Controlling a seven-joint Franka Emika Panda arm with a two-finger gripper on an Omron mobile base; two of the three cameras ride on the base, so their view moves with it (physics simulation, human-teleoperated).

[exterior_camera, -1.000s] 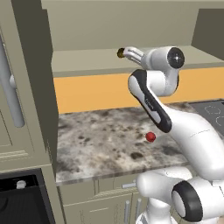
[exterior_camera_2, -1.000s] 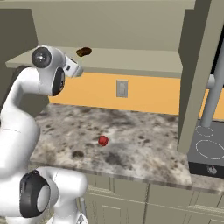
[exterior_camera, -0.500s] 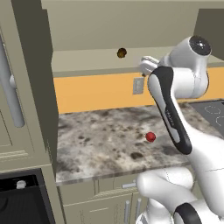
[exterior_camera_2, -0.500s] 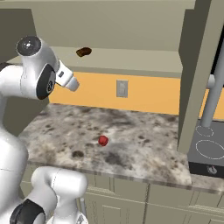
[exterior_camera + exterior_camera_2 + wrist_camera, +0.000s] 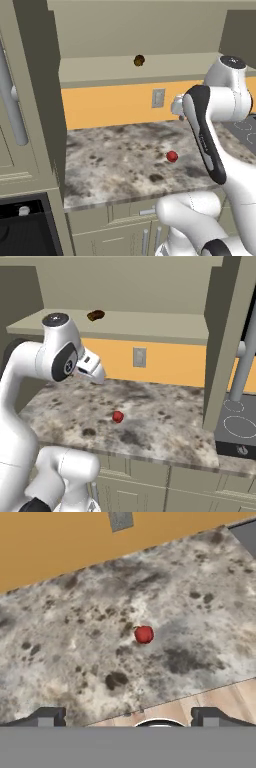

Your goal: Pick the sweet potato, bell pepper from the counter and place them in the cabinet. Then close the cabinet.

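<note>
Marbled grey tabletop [image 5: 115, 160] runs across the middle of both base views, with an orange wall strip and a pale outlet [image 5: 158, 98] behind it and a dark cooktop [image 5: 241, 428] at the right edge. Up on the open cabinet [image 5: 150, 323] shelf sits the sweet potato [image 5: 95, 315]. A red bell pepper [image 5: 144, 634] lies alone mid-frame in the hand view, nothing around it. Above it the hand [image 5: 128, 716] hovers with fingers spread wide, empty, well apart from the pepper.

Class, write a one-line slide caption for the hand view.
Open gripper looks down on the bell pepper lying alone on the counter.
</note>
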